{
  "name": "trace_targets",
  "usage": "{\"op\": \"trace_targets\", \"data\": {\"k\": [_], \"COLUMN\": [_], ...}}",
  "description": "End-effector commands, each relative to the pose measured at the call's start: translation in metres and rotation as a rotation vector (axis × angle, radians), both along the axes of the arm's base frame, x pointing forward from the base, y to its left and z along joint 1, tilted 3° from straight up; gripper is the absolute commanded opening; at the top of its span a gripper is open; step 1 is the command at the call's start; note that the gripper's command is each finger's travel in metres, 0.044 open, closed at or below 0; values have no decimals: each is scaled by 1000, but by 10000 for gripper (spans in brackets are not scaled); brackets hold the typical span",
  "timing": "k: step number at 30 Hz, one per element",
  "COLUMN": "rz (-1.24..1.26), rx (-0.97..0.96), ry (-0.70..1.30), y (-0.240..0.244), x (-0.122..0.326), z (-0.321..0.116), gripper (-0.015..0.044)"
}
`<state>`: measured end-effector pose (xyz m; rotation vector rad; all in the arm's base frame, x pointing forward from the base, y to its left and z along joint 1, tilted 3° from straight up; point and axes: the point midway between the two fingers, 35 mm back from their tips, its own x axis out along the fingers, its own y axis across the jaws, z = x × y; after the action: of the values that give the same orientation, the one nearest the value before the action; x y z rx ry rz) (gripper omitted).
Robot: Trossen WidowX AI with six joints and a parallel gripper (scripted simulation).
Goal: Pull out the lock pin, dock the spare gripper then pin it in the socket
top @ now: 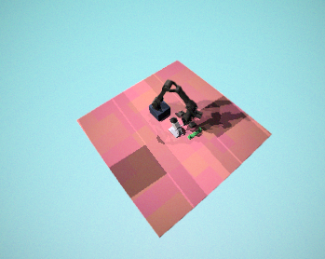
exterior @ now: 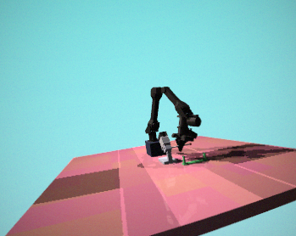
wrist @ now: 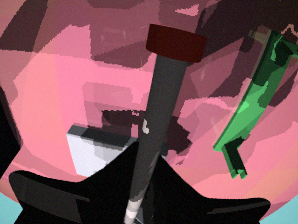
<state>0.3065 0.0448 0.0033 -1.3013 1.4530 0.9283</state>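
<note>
Pin (exterior: 174, 147) (wrist: 162, 95): one, dark grey shaft, dark red head. We find it out of the mount and above the floor, its shaft held in the claw (top: 191, 125) (exterior: 181, 149) (wrist: 149, 152). Claw: clenched on the pin, head to one side, paler end to the other.

Mount (top: 175, 132) (exterior: 168, 160) (wrist: 92, 155): one, pale foot, standing just beside the claw. Above the foot, a tilted grey body (top: 175, 125) (exterior: 164, 142) with a dark top; we take it for the spare gripper, seated in the socket, though we cannot tell how deep it sits.

Step in hand, by our judgement: the locking, with the pin being brought to the mount. Next move: we line the paler end up with the cross hole, then push straight through socket and spigot. After that, we open the fingers and back off. A skewed entry could jam the pin or nudge the spare.

Cradle (top: 195, 133) (exterior: 195, 161) (wrist: 247, 107): one, green, with upright ends, nothing seen resting in it. It lies near the mount, below the claw's side; we judge it a snag for low fingers.

Arm (top: 187, 100) (exterior: 177, 102): one, black, arched over from a dark blue block (top: 162, 116) (exterior: 151, 148) behind the mount.
</note>
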Motion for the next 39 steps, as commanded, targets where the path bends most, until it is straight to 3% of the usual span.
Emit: {"op": "trace_targets", "data": {"k": [1,39], "rz": [0,0], "rx": [6,8], "ry": [-4,9], "y": [-3,-30], "x": [0,-3], "z": [2,2], "gripper": [0,0]}}
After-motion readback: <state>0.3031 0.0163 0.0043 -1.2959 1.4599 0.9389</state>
